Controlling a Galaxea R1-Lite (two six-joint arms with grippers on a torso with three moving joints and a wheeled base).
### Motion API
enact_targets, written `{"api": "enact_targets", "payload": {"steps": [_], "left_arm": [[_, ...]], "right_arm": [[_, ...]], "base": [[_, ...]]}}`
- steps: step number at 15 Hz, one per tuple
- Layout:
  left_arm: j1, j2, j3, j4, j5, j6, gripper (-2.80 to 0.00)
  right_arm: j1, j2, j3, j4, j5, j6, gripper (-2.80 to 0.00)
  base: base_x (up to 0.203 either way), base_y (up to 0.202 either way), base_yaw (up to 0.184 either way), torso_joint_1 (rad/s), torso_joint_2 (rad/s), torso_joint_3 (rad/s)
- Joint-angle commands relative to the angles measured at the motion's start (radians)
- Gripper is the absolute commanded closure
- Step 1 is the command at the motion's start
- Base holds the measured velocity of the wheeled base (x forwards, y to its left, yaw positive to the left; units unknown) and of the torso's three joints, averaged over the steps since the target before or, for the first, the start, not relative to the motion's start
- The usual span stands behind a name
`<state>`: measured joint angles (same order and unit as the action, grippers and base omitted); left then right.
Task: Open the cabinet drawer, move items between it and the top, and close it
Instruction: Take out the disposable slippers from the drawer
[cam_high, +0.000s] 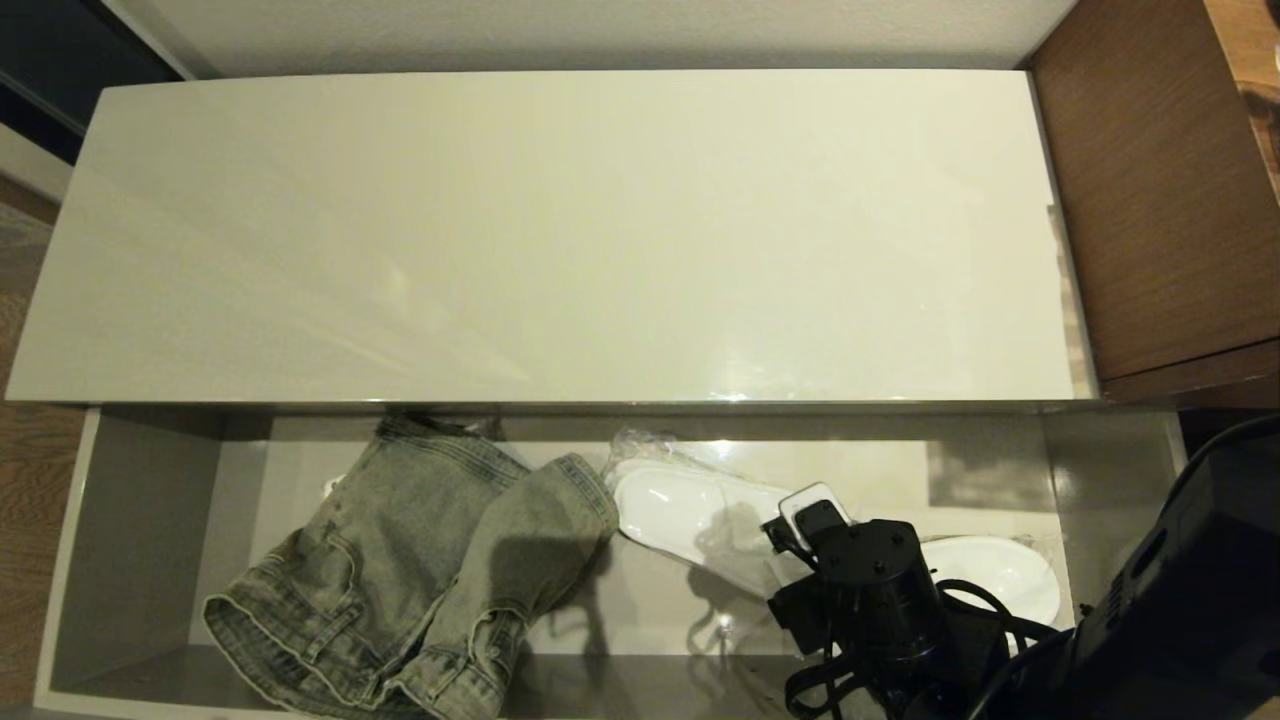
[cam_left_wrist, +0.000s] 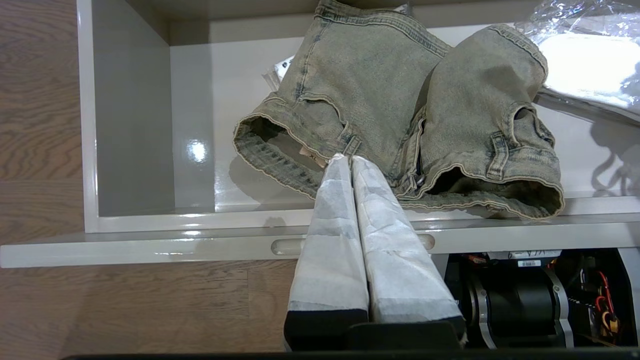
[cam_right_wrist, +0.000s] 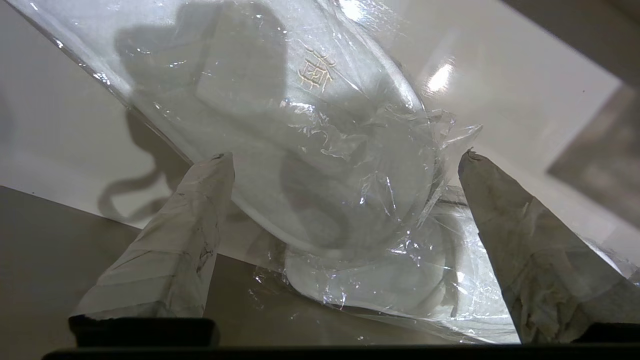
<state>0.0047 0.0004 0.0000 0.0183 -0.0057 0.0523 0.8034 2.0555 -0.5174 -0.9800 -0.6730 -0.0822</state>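
Faded denim garment (cam_high: 420, 570), crinkly plastic-wrapped slippers (cam_right_wrist: 320, 165), seemingly flat

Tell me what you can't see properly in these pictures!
- Head view: the right arm covers the middle of the slippers.
- Head view: the top hides the back of the cabinet drawer.
- Left wrist view: the denim garment covers a small packet behind it.
- Right wrist view: crinkled plastic blurs the slippers' gold mark.

Cabinet top (cam_high: 560, 230) bare throughout, drawer's (cam_high: 130, 520) left end free, denim garment (cam_high: 420, 580) filling left-centre, wrapped slippers (cam_high: 690, 515) crowding right-centre, right gripper (cam_right_wrist: 345, 160) straddling one.
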Motion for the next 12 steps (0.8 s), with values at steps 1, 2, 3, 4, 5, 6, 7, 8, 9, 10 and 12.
{"api": "enact_targets", "payload": {"steps": [1,2,3,4,5,6,7,8,9,10,12], "left_arm": [[0.001,0.001,0.0,0.0,0.0,0.0,0.0],[0.001,0.001,0.0,0.0,0.001,0.0,0.0],[0.001,0.001,0.0,0.0,0.0,0.0,0.0],[0.0,0.001,0.0,0.0,0.001,0.0,0.0],[0.001,0.001,0.0,0.0,0.001,0.0,0.0],[0.001,0.001,0.0,0.0,0.001,0.0,0.0],[0.001,0.001,0.0,0.0,0.001,0.0,0.0],[0.001,0.001,0.0,0.0,0.001,0.0,0.0],[0.001,0.001,0.0,0.0,0.001,0.0,0.0],[0.0,0.001,0.0,0.0,0.001,0.0,0.0],[0.001,0.001,0.0,0.0,0.001,0.0,0.0]], "right_arm": [[-0.004,0.018,-0.001,-0.006,-0.003,0.001,-2.8],[-0.004,0.027,-0.001,-0.007,-0.003,0.002,-2.8],[-0.003,0.035,0.0,-0.018,-0.002,0.001,-2.8],[-0.003,0.045,0.001,-0.031,-0.001,-0.002,-2.8],[-0.004,0.072,0.004,-0.067,0.0,-0.005,-2.8],[-0.009,0.088,0.008,-0.095,0.001,-0.01,-2.8],[-0.011,0.096,0.008,-0.106,0.002,-0.015,-2.8],[-0.012,0.103,0.01,-0.12,0.003,-0.018,-2.8],[-0.013,0.111,0.011,-0.129,0.003,-0.018,-2.8],[-0.013,0.118,0.011,-0.139,0.003,-0.018,-2.8],[-0.013,0.134,0.012,-0.164,0.005,-0.018,-2.8]], "base": [[0.0,0.0,0.0,0.0,0.0,0.0],[0.0,0.0,0.0,0.0,0.0,0.0],[0.0,0.0,0.0,0.0,0.0,0.0],[0.0,0.0,0.0,0.0,0.0,0.0],[0.0,0.0,0.0,0.0,0.0,0.0],[0.0,0.0,0.0,0.0,0.0,0.0],[0.0,0.0,0.0,0.0,0.0,0.0],[0.0,0.0,0.0,0.0,0.0,0.0],[0.0,0.0,0.0,0.0,0.0,0.0],[0.0,0.0,0.0,0.0,0.0,0.0],[0.0,0.0,0.0,0.0,0.0,0.0]]}}
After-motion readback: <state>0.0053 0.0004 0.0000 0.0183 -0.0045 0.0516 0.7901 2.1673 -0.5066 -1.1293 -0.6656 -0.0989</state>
